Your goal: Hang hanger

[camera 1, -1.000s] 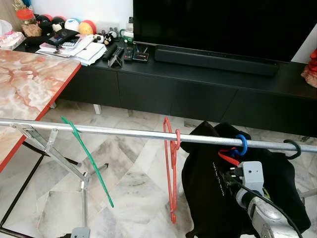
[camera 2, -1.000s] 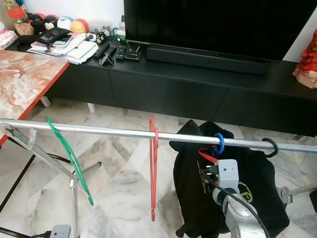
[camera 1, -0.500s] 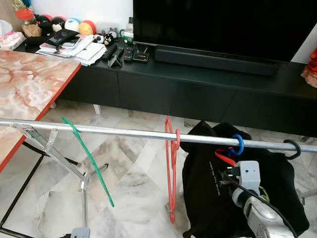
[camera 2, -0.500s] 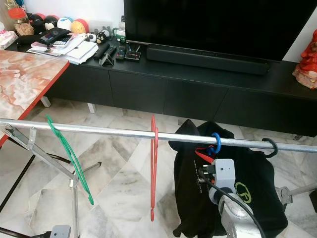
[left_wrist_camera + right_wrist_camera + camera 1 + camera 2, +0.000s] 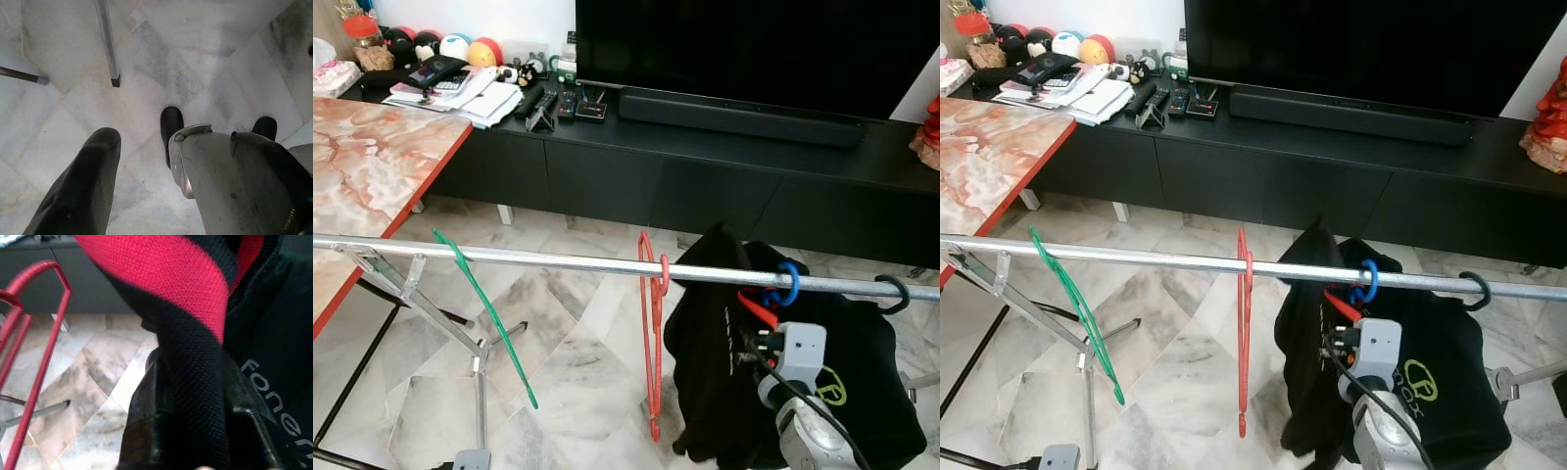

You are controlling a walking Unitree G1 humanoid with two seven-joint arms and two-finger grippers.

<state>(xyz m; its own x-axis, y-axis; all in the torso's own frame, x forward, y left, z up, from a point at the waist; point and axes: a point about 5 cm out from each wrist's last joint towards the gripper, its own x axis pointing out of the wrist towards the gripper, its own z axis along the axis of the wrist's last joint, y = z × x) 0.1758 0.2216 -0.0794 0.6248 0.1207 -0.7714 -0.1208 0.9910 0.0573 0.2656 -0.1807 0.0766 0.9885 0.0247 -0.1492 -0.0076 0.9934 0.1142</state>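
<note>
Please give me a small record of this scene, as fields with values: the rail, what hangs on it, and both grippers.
rail: silver metal rail, horizontal
hangers: green hanger, red hanger, blue hanger, all hooked on
garment: black shirt on the blue hanger
right gripper: shut on the shirt's collar
left gripper: open, over the marble floor

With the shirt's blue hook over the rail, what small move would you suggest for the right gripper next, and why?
Probably open the right gripper and ease it down and back. The blue hook already sits over the rail, and the black shirt hangs from it, with fabric bunched between the fingers.
</note>
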